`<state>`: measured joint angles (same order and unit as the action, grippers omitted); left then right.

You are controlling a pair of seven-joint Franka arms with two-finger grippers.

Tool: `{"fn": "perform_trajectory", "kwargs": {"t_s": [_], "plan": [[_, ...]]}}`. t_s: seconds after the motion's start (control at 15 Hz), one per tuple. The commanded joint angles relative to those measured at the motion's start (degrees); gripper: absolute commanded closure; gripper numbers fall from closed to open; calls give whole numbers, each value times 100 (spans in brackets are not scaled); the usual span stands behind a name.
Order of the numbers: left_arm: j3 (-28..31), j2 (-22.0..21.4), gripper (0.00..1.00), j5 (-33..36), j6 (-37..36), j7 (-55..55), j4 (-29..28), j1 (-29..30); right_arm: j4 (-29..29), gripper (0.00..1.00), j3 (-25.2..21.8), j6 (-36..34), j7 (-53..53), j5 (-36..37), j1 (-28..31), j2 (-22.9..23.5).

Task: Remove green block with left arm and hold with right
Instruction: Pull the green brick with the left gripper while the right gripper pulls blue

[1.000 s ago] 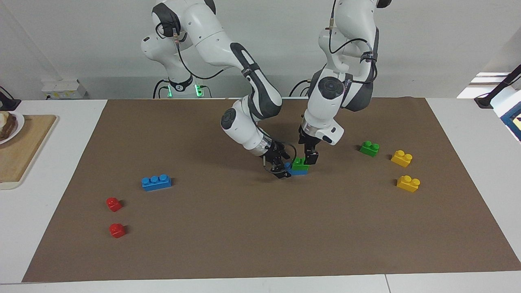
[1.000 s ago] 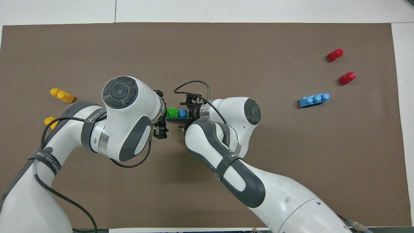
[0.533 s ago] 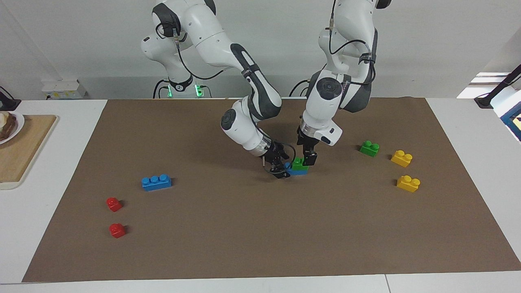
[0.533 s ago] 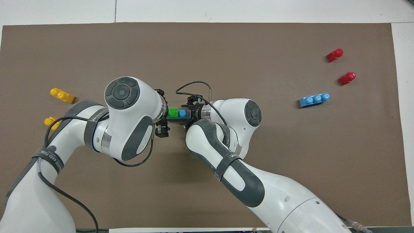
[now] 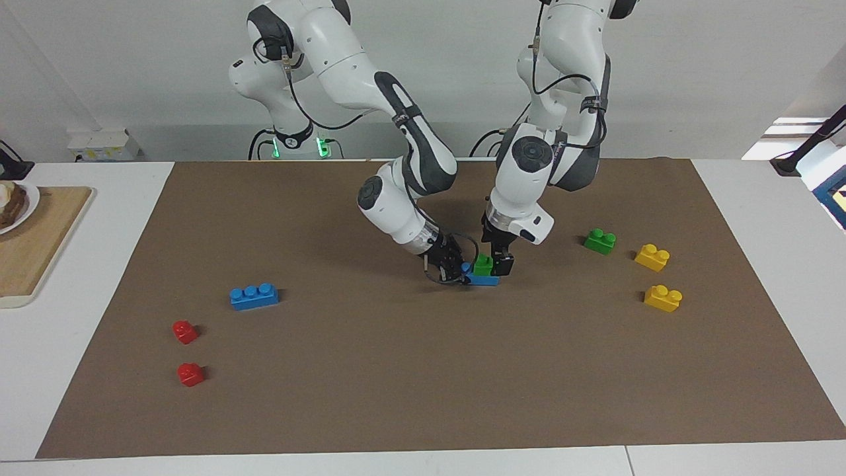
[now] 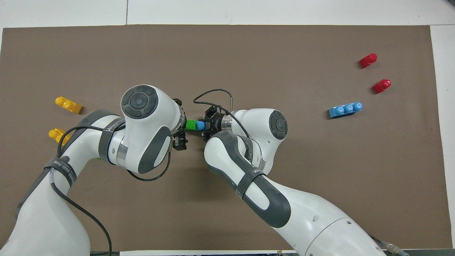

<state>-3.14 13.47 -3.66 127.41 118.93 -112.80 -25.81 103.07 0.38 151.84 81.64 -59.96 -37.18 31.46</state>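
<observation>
1. The left gripper (image 5: 500, 259) comes down from above, open, toward the small bright green two-stud plastic brick (image 5: 483, 264), which sits stacked on one end of a blue plastic three-stud brick (image 5: 482, 279) near the middle of the mat. Gripping from the top, I'd judge, would leave it free to pull the green brick straight up off the studs.

2. Right beside it, the right gripper (image 5: 456, 272) leans in low and sideways and is clamped on the bare end of that blue brick. That looks like bracing: holding the base down so the two bricks part rather than lift together.

3. The stack looks slightly tipped, the blue brick's gripped end raised a little; I can't tell whether the green brick has started to come loose.

4. Toward the left arm's end of the table from the grippers lie a second green two-stud brick (image 5: 600, 240) and two yellow two-stud bricks (image 5: 652, 256) (image 5: 663, 297), all loose and well apart from the stack.

5. Toward the right arm's end lie another blue three-stud brick (image 5: 254, 296) and two small red bricks (image 5: 185, 331) (image 5: 190, 374).

6. Everything rests on a brown paper mat (image 5: 396, 396) covering a white table (image 5: 86, 317); a wooden cutting board (image 5: 33, 244) sits off the mat at the right arm's end, against a plain pale wall.
</observation>
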Motion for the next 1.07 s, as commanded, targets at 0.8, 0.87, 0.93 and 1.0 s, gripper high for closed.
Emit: {"fn": "perform_trajectory", "kwargs": {"t_s": [0.8,0.87,0.93,1.0], "plan": [[42,94,100,111,144,78,30,-38,73,100,-3,276,-201,-525,-70,27],[42,77,100,111,109,78,39,-29,82,100,-3,372,-201,-534,-96,44],[33,33,100,111,74,69,48,-20,108,100,-3,469,-201,-534,-149,44],[33,-46,100,102,30,69,56,-12,126,100,-3,478,-201,-534,-167,44]]}}
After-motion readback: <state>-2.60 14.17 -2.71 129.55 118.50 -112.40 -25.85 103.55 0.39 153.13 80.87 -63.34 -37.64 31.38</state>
